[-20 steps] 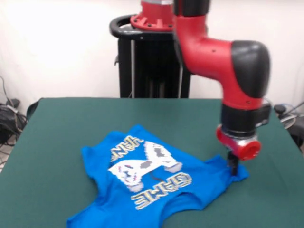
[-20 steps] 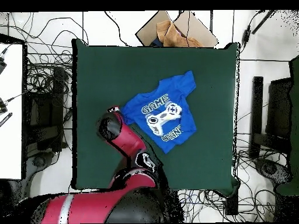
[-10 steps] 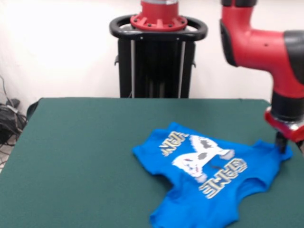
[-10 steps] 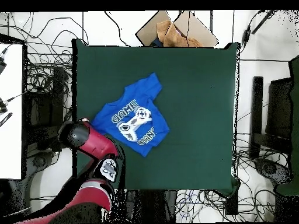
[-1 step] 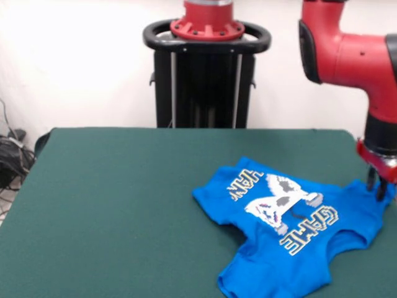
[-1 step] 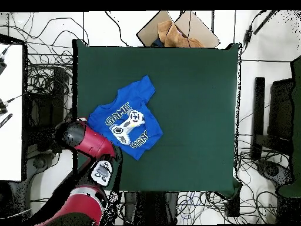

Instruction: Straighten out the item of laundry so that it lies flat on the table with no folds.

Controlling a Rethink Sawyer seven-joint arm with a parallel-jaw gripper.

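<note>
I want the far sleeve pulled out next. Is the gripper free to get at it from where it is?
Probably yes: the gripper is at the T-shirt edge, and nothing else lies on the table.

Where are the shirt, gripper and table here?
shirt (image 5: 291, 230): front view, on the printed chest.
gripper (image 5: 376, 185): front view, between its tips at the shirt's corner.
table (image 6: 194, 88): overhead view, bare green cloth.

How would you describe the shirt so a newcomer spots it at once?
Start at the green table. In the front view the shirt lies toward its right side, one edge under the arm's tool. It is the only bright blue thing there, with a white game-controller print and GAME lettering.
</note>
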